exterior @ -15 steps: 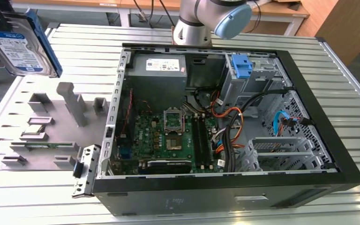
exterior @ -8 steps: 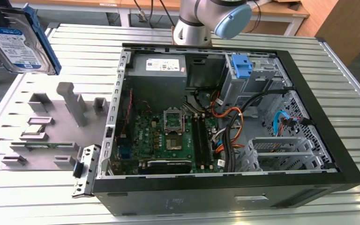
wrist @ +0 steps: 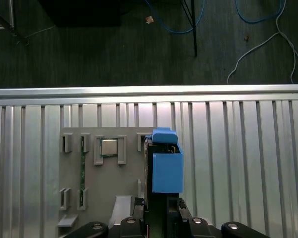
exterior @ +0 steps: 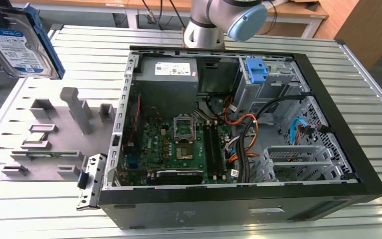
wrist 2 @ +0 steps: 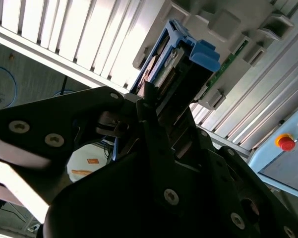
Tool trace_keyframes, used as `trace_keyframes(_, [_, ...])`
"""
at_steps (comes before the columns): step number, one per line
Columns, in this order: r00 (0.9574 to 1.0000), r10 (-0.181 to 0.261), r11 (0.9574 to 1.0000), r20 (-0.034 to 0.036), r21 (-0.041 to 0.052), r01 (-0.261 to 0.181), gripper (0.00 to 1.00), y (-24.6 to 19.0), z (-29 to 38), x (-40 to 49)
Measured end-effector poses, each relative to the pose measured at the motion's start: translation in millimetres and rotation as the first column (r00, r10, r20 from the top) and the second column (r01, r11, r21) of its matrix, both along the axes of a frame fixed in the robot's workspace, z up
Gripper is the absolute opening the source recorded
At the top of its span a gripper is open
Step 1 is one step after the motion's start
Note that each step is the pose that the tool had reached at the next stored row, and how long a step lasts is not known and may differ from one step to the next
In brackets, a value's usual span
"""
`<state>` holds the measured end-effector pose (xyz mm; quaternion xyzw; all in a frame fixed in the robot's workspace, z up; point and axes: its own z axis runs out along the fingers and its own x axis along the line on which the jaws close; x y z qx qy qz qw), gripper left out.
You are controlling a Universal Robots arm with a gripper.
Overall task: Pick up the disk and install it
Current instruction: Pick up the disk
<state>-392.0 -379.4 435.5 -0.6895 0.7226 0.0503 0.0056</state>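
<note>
At the exterior view's upper left corner, the flat rectangular silver-metal disk [exterior: 17,44], with its white-and-blue label and blue plastic side rails, hangs in the air, well apart from the black open computer case [exterior: 350,164]. It is above the far end of the grey plastic fixture tray [exterior: 78,112], where a small square silver processor chip [exterior: 38,139] lies in a slot. Inside the case I see the grey power-supply box [exterior: 167,72], the green motherboard [exterior: 177,149] and a blue plastic drive bracket [exterior: 257,69]. Case and tray both rest on the slatted aluminium table [exterior: 370,94], and the pale base of my arm [exterior: 208,25] stands at the table's far edge.

In the second wrist view, my black pincer [wrist 2: 156,111] is clenched on the disk [wrist 2: 176,69], one finger on each flat face. The drive points away from me, edge on, its blue rail [wrist 2: 204,54] at the far tip. Beyond it are the tray and the table slats, and a red round button [wrist 2: 286,143] on a pale blue panel.

In the first wrist view, the pincer [wrist: 158,212] grips the disk [wrist: 148,163] edge on. It sits over the tray [wrist: 101,196], beside the chip [wrist: 109,147], with the dark floor and blue cables [wrist: 173,22] past the table edge.
</note>
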Motion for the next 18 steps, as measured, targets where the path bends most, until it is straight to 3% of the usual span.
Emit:
trace_keyframes(8, [1.0000, 0.000, 1.0000, 0.0002, 0.0001, 0.000, 0.35, 0.0, 13.6, 0.0])
trace_keyframes(18, [1.0000, 0.000, 1.0000, 0.0001, 0.0002, 0.000, 0.35, 0.0, 41.3, 0.0])
